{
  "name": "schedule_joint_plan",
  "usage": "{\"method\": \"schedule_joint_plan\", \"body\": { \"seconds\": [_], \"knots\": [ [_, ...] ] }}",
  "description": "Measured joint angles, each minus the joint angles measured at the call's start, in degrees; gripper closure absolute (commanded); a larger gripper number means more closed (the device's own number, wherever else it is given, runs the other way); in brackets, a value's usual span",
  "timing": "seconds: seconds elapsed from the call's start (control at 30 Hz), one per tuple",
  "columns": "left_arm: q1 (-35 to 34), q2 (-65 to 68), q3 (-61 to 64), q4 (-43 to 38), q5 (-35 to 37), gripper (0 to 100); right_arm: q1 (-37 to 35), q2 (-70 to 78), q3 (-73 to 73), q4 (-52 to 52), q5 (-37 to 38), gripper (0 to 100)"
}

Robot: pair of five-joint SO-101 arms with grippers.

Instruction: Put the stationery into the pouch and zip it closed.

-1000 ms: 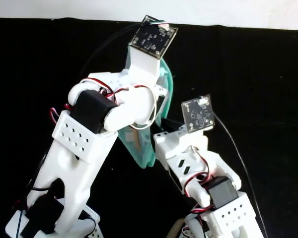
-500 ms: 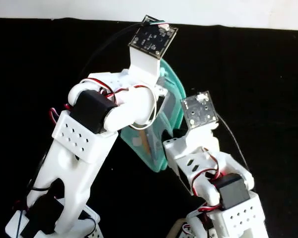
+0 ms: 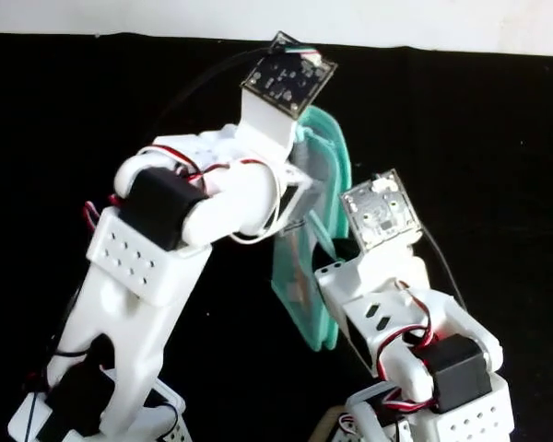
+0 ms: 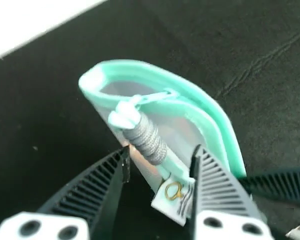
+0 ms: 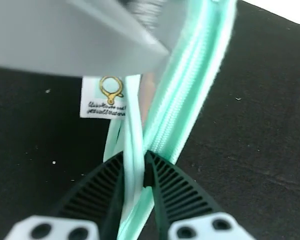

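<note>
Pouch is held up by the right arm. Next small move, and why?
Probably close the left gripper on the grey pull: it lies loose between its jaws, while the right gripper is shut on the teal edge, steadying it for zipping.

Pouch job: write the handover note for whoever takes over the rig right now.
Left gripper: open around the pouch's tag and the grey cord pull.
Right gripper: shut on the pouch's teal edge.
Pouch: held on edge by the right gripper, off the black table.
Done: something tan shows inside through the clear side.
Left: cannot tell whether the zip is fully closed; check it and finish zipping.
</note>
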Motion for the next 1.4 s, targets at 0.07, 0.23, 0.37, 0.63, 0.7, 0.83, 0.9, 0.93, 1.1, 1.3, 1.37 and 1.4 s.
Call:
{"method": "schedule_joint_plan", "body": {
  "seconds": [0.07, 0.23, 0.37, 0.63, 0.7, 0.83, 0.9, 0.93, 1.1, 1.3, 1.37, 1.4],
  "knots": [
    [-1.58, -2.55, -1.23, 0.18, -1.41, 77, 1.05, -0.18, 0.62, 0.0, 0.44, 99.4],
    [-8.0, -8.0, -2.64, 2.2, -3.78, 77, 1.67, -0.26, 1.23, 0.0, 0.7, 99.4],
    [-13.01, -9.67, -2.11, 2.2, -5.89, 77, 1.67, -0.44, 1.23, 2.55, 3.52, 99.4],
    [-15.21, -9.67, -0.62, -0.7, -1.85, 77, 1.76, -0.62, 0.35, 9.41, 9.49, 99.4],
    [-15.3, -9.67, -0.35, -1.85, 1.14, 77, 1.76, -0.62, 0.35, 10.02, 10.11, 99.4],
    [-15.38, -9.67, -0.18, -2.29, 6.24, 77, 1.76, -0.62, 0.26, 11.16, 11.43, 99.4],
    [-15.21, -9.67, -0.18, -3.08, 10.11, 77, 1.76, -0.88, 0.18, 12.4, 14.15, 99.4],
    [-15.21, -9.67, -0.18, -3.78, 12.84, 77, 1.76, -0.88, 0.18, 13.1, 15.47, 99.4],
    [-15.47, -9.67, 0.0, -5.54, 21.63, 77, 2.11, -0.88, 0.18, 15.74, 20.48, 99.4],
    [-16.44, -8.09, 4.92, -7.74, 8.97, 77, 2.11, -0.88, 0.18, 15.91, 23.12, 99.4],
    [-17.41, -6.68, 5.36, -8.62, 4.13, 77, 2.11, -0.88, 0.18, 15.91, 23.91, 99.4],
    [-17.93, -5.98, 5.36, -8.88, 2.9, 77, 2.11, -0.88, 0.18, 15.91, 24.09, 99.4]
  ]
}}
